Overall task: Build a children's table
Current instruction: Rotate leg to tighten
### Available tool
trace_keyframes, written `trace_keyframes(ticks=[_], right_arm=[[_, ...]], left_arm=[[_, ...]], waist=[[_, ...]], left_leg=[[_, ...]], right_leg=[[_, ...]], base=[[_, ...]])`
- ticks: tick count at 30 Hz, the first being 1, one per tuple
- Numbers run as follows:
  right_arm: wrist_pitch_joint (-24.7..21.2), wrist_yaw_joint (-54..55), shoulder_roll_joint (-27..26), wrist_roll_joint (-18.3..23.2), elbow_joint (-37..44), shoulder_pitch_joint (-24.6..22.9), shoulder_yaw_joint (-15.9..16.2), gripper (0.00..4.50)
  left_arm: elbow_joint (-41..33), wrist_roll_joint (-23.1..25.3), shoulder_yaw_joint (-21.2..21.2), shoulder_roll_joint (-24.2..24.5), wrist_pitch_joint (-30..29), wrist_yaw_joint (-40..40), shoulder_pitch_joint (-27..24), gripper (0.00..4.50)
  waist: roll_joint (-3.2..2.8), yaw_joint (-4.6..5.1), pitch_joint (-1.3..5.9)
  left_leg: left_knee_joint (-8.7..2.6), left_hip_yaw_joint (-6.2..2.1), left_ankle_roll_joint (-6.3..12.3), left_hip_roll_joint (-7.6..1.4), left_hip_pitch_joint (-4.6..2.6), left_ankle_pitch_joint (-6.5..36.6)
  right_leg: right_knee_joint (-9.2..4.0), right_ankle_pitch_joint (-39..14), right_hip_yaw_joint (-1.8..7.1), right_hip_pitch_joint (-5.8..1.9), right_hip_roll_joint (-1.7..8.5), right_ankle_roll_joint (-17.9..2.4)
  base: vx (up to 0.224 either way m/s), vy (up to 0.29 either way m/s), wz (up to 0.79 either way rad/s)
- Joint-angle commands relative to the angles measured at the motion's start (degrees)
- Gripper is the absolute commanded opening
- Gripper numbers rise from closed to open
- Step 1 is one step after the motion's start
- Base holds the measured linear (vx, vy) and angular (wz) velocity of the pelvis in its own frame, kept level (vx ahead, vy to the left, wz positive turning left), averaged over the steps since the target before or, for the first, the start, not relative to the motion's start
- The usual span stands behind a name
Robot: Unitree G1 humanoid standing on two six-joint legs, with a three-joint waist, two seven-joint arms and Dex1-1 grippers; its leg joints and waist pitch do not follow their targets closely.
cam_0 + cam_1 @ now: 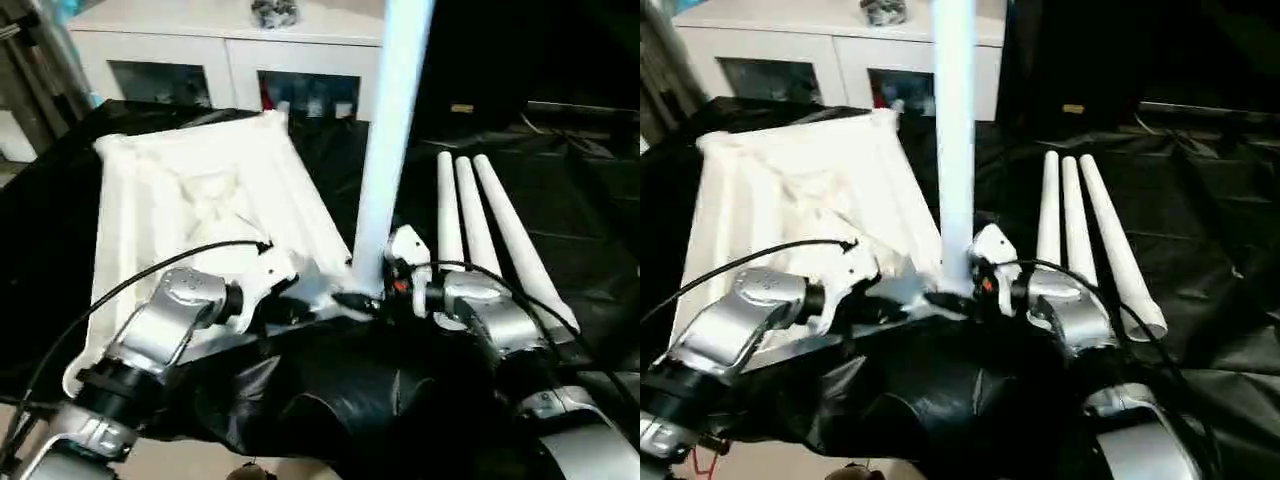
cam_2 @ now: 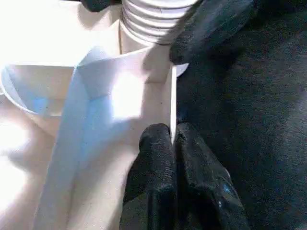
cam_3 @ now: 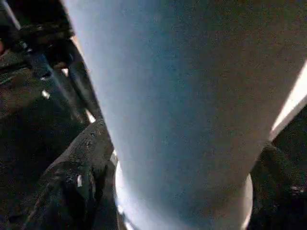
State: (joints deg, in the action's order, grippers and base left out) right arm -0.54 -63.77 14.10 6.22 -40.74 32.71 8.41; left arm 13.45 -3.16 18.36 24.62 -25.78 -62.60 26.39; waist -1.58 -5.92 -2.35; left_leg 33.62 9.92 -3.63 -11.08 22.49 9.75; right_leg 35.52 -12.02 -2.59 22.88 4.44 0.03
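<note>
Head views: the white table top (image 1: 210, 190) lies underside up on the black-draped tabletop (image 1: 560, 180), one leg (image 1: 392, 140) stands upright in its near corner socket, and three loose legs (image 1: 480, 230) lie side by side just beside it. Left wrist view: the left pincer (image 2: 173, 143) is clamped on the top's thin edge wall, fingers pressed together. Right wrist view: the right pincer (image 3: 182, 191) straddles the upright leg's base, fingers (image 3: 72, 177) set wide around it.
</note>
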Motion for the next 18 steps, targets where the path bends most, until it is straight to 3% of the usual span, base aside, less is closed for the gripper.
trace_keyframes(ticks=[1,5,10,13,14,15,16,18], right_arm=[[-0.79,-1.79,-0.35,0.35,1.5,-0.21,1.1,3.27],[-1.26,-2.69,-0.35,0.03,2.0,-0.54,1.59,2.85],[-2.4,1.29,-2.5,-0.21,0.91,-0.63,1.52,2.78],[-1.91,11.22,-5.41,-2.58,-2.8,0.36,0.39,2.76],[-3.15,21.08,-8.24,-3.99,-6.98,1.87,-0.96,2.76],[-3.15,21.08,-8.24,-3.99,-6.98,1.87,-0.96,2.76],[-4.14,25.47,-9.67,-4.03,-8.9,2.63,-1.91,2.76],[-7.28,34.52,-12.96,-3.3,-12.8,4.3,-4.14,2.76]], left_arm=[[-2.08,-1.82,0.87,-0.45,0.76,-1.62,0.03,0.0],[-2.25,-1.92,1.03,-0.14,0.84,-1.85,-0.18,0.0],[-1.26,-0.94,-0.23,-1.71,-0.69,1.95,0.19,0.0],[1.39,0.31,-2.09,-4.43,-2.46,8.42,1.63,0.0],[4.12,1.1,-3.91,-7.27,-3.91,14.58,3.31,0.0],[4.12,1.1,-3.91,-7.27,-3.91,14.58,3.31,0.0],[5.26,1.32,-4.69,-8.67,-4.69,17.2,4.14,0.0],[7.47,1.89,-6.15,-11.78,-5.37,22.76,5.91,0.0]], waist=[[-0.24,0.05,3.52],[-0.14,0.02,3.54],[0.03,0.02,3.54],[0.12,0.41,3.19],[0.15,0.54,3.09],[0.08,1.04,2.77],[0.37,1.08,2.86],[0.23,1.32,2.82]], left_leg=[[-3.78,-0.27,3.0,-2.02,-1.42,10.69],[-3.73,-0.27,2.7,-1.93,-1.36,10.57],[-3.74,-0.31,2.84,-1.94,-1.32,9.73],[-4.08,-0.35,1.3,-1.83,-1.41,12.05],[-4.2,-0.37,0.63,-1.77,-1.55,13.56],[-4.42,-0.3,-0.42,-1.61,-1.56,14.87],[-4.47,-0.49,-0.9,-1.7,-1.71,15.75],[-4.54,-0.53,-1.52,-1.66,-1.8,16.56]], right_leg=[[-3.46,-0.5,1.82,-2.71,3.21,-15.7],[-3.43,-0.94,1.83,-2.74,3.23,-15.52],[-3.34,-0.73,1.85,-2.74,3.26,-15.42],[-3.9,-5.65,2.0,-2.58,3.4,-14.56],[-4.18,-8.57,2.05,-2.5,3.43,-13.96],[-4.51,-11.58,2.19,-2.24,3.38,-13.59],[-4.63,-13.45,2.14,-2.36,3.55,-13.13],[-4.92,-16.25,2.27,-2.16,3.6,-11.96]], base=[[0.0,0.0,0.0],[0.0,0.0,0.0],[0.0,0.0,0.0],[0.0,0.0,0.0],[0.0,0.0,0.0],[0.0,0.0,0.0],[0.0,0.0,0.0],[0.0,0.0,0.0]])
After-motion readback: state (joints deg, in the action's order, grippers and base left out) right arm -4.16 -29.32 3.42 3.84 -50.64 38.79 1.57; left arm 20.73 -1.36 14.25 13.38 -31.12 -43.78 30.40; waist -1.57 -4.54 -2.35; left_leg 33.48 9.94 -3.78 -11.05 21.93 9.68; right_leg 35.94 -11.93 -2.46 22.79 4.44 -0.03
